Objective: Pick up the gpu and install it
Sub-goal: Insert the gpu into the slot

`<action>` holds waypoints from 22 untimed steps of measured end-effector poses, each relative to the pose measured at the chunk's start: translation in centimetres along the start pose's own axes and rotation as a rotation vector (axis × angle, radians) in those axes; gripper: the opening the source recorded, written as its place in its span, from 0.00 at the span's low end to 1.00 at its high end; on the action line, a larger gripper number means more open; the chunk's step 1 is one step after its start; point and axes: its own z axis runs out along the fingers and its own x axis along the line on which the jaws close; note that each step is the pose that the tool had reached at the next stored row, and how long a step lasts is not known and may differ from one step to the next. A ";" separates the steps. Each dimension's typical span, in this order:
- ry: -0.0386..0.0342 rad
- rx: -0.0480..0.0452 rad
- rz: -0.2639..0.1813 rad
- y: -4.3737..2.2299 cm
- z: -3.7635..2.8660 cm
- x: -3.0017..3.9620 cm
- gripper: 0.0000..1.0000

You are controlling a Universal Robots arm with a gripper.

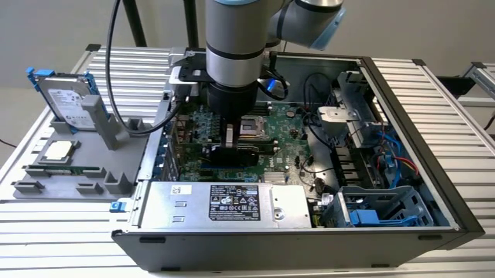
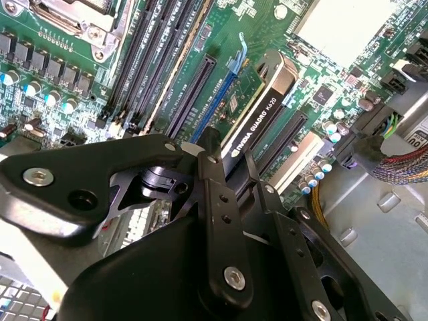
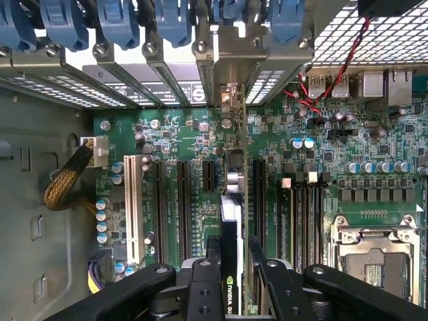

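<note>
Colour rundown: the motherboard (image 3: 200, 167) is deep green with black slots, one white slot (image 3: 132, 207) and silver-topped capacitors. The gpu (image 2: 257, 124) has a black shroud with a silver band and a green board edge. Gripper (image 3: 231, 281) is matte black. Blue clips (image 3: 120, 23) line the rear brackets, and the hard drive (image 1: 66, 104) is silver with blue rails on a grey stand (image 1: 69, 174).

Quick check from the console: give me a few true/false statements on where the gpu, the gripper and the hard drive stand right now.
1. The gripper is closed on the gpu. True.
2. The gpu lies on the grey parts holder. False: it stands on edge over the motherboard inside the computer case.
3. The hard drive stands upright in the holder. True.
4. The memory stick is in the gripper. False: it rests on the holder.
</note>
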 end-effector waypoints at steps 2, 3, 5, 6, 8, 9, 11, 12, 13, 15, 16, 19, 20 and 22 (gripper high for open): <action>0.0000 0.0000 0.000 0.00 0.01 0.00 0.00; -0.0002 0.0001 0.000 -0.01 0.02 0.01 0.00; -0.0002 0.0001 0.000 -0.01 0.07 0.04 0.00; -0.0003 0.0000 0.000 0.00 0.08 0.06 0.00; -0.0001 0.0000 0.000 0.00 0.13 0.10 0.00; -0.0001 0.0000 0.000 0.00 0.14 0.12 0.00; -0.0002 0.0001 0.000 -0.01 0.15 0.17 0.00; -0.0003 0.0001 0.000 -0.02 0.16 0.22 0.00; -0.0003 0.0002 0.000 -0.02 0.16 0.28 0.00; -0.0003 0.0001 0.000 -0.02 0.16 0.38 0.00; -0.0003 0.0000 0.000 -0.02 0.16 0.38 0.00; 0.0002 -0.0002 0.000 -0.02 0.17 0.37 0.00; 0.0004 -0.0002 0.000 -0.02 0.17 0.34 0.00; 0.0004 -0.0002 0.000 -0.02 0.19 0.29 0.00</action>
